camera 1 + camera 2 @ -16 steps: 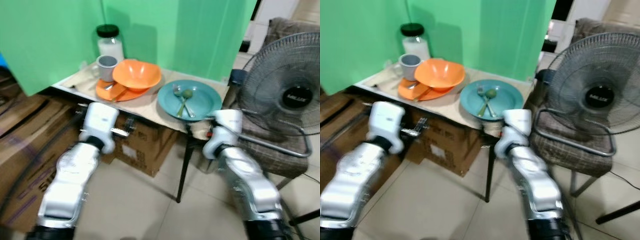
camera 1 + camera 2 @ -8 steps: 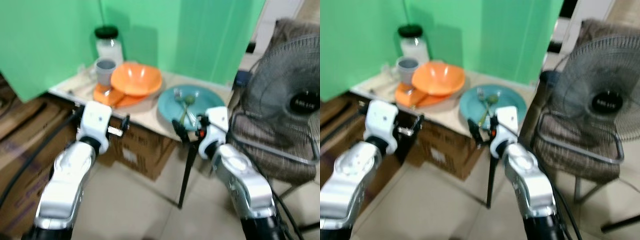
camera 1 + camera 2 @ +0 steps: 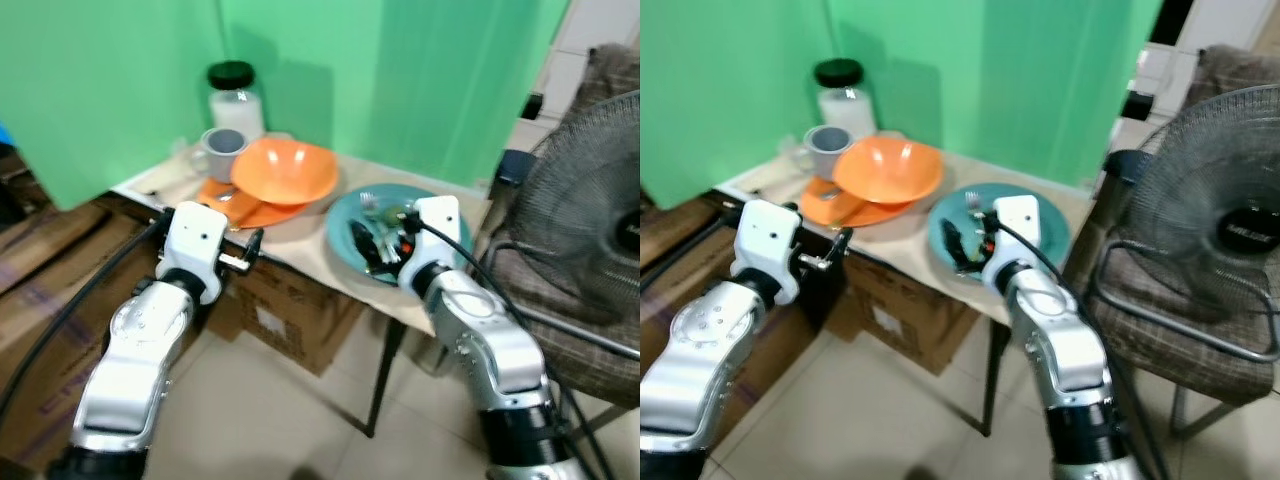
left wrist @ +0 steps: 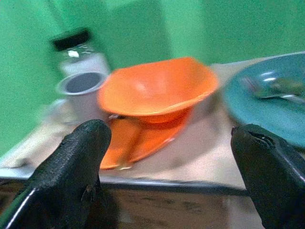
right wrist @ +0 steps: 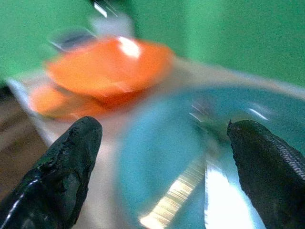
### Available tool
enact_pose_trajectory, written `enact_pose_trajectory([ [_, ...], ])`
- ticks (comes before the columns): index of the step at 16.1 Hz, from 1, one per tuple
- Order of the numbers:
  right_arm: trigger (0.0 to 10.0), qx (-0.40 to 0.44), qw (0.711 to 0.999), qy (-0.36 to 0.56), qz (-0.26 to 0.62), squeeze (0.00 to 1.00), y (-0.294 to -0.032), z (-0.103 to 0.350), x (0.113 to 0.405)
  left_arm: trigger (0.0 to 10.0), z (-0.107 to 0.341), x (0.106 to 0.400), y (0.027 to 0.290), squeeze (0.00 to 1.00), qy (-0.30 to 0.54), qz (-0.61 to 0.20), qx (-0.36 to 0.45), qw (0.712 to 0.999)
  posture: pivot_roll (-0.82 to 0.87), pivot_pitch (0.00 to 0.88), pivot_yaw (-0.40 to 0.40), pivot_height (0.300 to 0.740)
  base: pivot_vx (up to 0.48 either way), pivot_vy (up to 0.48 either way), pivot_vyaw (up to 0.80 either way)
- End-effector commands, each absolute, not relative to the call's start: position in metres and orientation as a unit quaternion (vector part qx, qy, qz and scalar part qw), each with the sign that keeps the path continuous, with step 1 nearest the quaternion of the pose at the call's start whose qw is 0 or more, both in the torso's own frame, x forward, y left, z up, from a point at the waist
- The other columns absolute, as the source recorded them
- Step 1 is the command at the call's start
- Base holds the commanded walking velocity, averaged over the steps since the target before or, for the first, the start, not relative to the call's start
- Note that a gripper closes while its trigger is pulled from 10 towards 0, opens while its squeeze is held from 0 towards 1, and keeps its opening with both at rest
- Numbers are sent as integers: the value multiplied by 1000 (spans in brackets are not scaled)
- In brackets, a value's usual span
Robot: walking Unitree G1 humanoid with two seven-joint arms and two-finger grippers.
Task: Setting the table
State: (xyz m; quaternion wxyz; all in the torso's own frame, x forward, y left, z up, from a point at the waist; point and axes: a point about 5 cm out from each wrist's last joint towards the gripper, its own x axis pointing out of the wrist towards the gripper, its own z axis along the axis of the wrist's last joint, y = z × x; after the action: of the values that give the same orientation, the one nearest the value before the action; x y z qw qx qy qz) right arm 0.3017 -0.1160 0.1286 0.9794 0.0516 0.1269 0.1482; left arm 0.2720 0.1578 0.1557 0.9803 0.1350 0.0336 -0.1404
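So on the far left of the small table (image 3: 300, 222) there's a glass jar (image 3: 234, 92) with a black lid, and a grey mug (image 3: 222, 150) right in front of it. Next over, an orange bowl (image 3: 286, 172) sits on an orange plate (image 3: 245, 210). The left gripper (image 4: 171, 167) hangs just off the table's front edge, below the orange stuff, fingers spread wide with nothing between them. Then comes the teal plate (image 3: 350, 215) with a fork (image 4: 264, 90) and spoon (image 4: 288, 86) lying in it. The right gripper (image 5: 162, 162) is right over that plate, fingers spread apart too, not pinching anything. Off to the right, a fan (image 3: 590, 210) stands in front of a chair (image 3: 1180, 310).
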Motion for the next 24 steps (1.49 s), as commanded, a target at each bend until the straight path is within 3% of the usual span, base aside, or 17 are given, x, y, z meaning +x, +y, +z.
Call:
enact_pose_trajectory([
  [1, 10000, 50, 976, 144, 154, 0, -107, 131, 307, 10000, 158, 273, 165, 0, 34, -132, 140, 981, 112, 0, 14, 740, 304, 0, 0],
  [9, 10000, 51, 958, 253, 124, 0, -103, 126, 335, 10000, 158, 266, 171, 0, 40, -160, 147, 975, 122, 0, -1, 740, 150, 0, 0],
  [14, 10000, 29, 951, 294, 95, 0, -108, 130, 343, 10000, 155, 249, 171, 0, 71, -302, 143, 940, 124, 0, -7, 740, 0, 0, 0],
  [16, 10000, 21, 944, 315, 94, 0, -106, 134, 339, 10000, 152, 239, 167, 0, 97, -372, 140, 912, 115, 0, 1, 740, 0, 0, 0],
  [18, 10000, 23, 940, 326, 93, 0, -105, 134, 338, 10000, 149, 236, 167, 0, 106, -386, 143, 905, 114, 0, 1, 740, 0, 0, 0],
  [20, 4902, 22, 937, 338, 91, 0, -103, 131, 337, 10000, 148, 234, 168, 0, 110, -389, 144, 903, 119, 0, -2, 740, 0, 0, 0],
  [22, 2118, 22, 934, 345, 95, 0, -101, 131, 335, 10000, 148, 232, 170, 0, 113, -391, 145, 902, 120, 0, -7, 740, 0, 0, 0],
  [23, 1373, 21, 933, 346, 95, 0, -100, 131, 335, 10000, 148, 232, 170, 0, 114, -391, 145, 902, 120, 0, -8, 740, 0, 0, 0],
  [24, 0, 20, 933, 347, 96, 0, -100, 131, 335, 10000, 148, 232, 171, 0, 113, -390, 146, 902, 119, 0, -9, 740, 0, 0, 0],
])
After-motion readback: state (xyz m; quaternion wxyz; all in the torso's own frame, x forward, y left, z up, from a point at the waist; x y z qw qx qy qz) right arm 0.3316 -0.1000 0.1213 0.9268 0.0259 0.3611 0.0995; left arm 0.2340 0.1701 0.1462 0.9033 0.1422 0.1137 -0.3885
